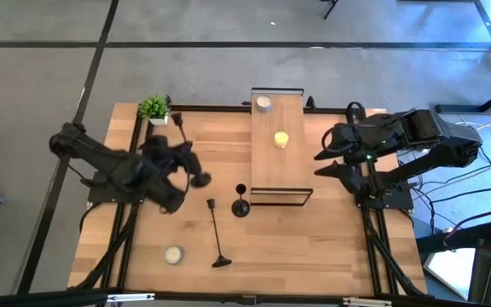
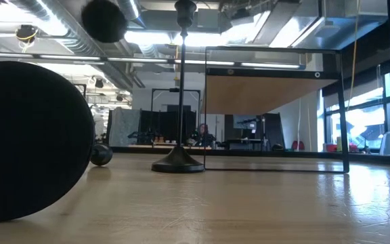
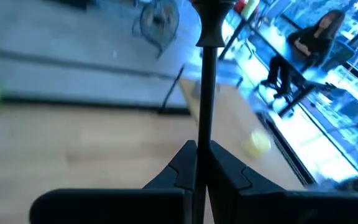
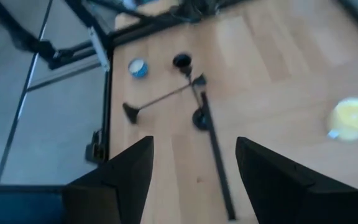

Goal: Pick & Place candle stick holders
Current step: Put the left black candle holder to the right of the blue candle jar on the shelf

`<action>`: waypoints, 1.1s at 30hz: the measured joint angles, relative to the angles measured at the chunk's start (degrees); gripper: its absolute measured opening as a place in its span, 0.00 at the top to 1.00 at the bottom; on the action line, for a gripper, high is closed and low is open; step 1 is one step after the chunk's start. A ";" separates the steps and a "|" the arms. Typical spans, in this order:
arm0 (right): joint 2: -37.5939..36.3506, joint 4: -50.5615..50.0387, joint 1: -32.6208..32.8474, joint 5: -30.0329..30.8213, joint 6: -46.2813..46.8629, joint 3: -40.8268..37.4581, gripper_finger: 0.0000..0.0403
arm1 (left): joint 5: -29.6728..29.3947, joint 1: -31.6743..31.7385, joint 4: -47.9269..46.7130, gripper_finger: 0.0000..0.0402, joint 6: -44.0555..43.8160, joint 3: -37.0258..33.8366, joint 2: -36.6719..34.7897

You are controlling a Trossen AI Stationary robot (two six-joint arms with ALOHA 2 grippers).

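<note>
A tall candle stick holder (image 3: 205,118) is clamped in the left tool (image 3: 199,163) above the tabletop's (image 1: 331,247) left side. A second tall holder (image 1: 216,232) and the short holder (image 1: 240,205) stand near the front edge. The right tool (image 4: 194,165) is held apart by the right edge.

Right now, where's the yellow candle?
In the high view, the yellow candle sits on the raised wooden shelf right of centre, with the white candle behind it.

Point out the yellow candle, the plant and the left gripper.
Yellow candle (image 1: 281,139), high view, its top.
Plant (image 1: 153,107), high view, its leaves.
Left gripper (image 3: 202,163), left wrist view, fingertips clamping a holder stem (image 3: 207,99).
</note>
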 joint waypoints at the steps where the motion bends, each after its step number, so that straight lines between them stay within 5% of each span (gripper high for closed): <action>1: 0.00 0.91 0.00 1.19 -0.19 0.00 0.43 | -0.93 1.58 1.77 0.97 4.69 0.98 0.01; 8: 0.00 7.13 -1.42 10.24 1.56 0.00 0.43 | 0.22 13.60 24.56 0.97 46.55 7.79 -0.06; 10: 0.13 10.42 -2.11 11.53 1.61 0.00 0.43 | 5.93 17.37 34.56 0.97 61.27 9.16 -0.08; 14: 1.29 17.33 -3.85 13.05 0.14 0.00 0.43 | 27.22 25.03 55.20 0.97 83.94 9.50 -0.04; 20: 3.16 19.65 -6.23 13.59 -0.95 0.00 0.43 | 48.54 37.12 61.19 0.97 89.46 9.51 -0.01; 27: 6.54 25.47 -8.04 12.06 -0.49 0.00 0.43 | 81.29 46.30 76.71 0.97 90.09 7.06 2.18; 33: 10.29 34.03 -9.70 10.33 -3.29 -0.02 0.43 | 92.37 46.92 83.03 0.97 88.35 7.07 4.98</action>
